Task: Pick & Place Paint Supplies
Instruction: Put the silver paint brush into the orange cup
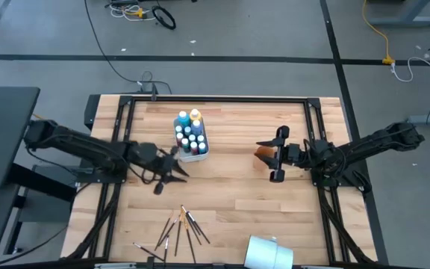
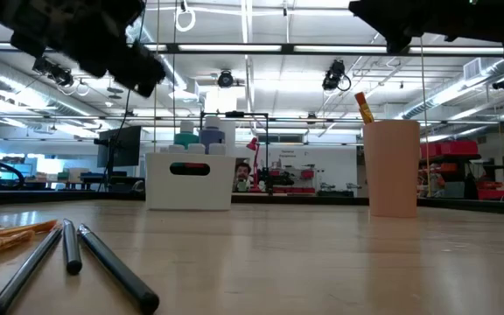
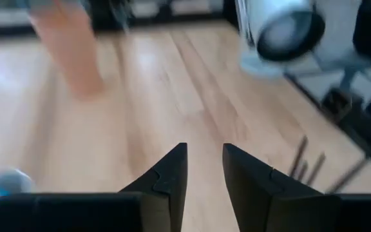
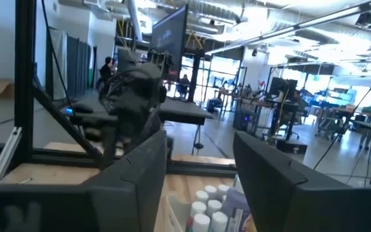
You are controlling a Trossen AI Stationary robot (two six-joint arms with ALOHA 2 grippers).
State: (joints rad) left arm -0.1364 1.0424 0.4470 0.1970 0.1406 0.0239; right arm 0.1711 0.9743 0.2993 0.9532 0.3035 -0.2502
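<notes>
Light wooden desk [image 1: 230, 187], white caddy [image 1: 192, 153] of paint bottles [image 1: 189, 136] near its back, orange cup [image 1: 263, 153] to the right, loose brushes [image 1: 185, 228] and a white camera at the front edge.

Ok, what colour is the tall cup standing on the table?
Pale orange-pink; the tall plastic cup shows best in the low view.

1. The table [image 1: 230, 187] is seen in light wood with a pale grain.
2. The caddy [image 2: 189, 181] is white; the bottles [image 1: 190, 137] in it are capped in white.
3. The cup [image 2: 393, 168] is shown in pale orange.
4. The brushes [image 1: 181, 228] are black with orange tips.
5. Both arms are coloured black.
6. A white camera [image 1: 269, 252] is seen at the table edge.
</notes>
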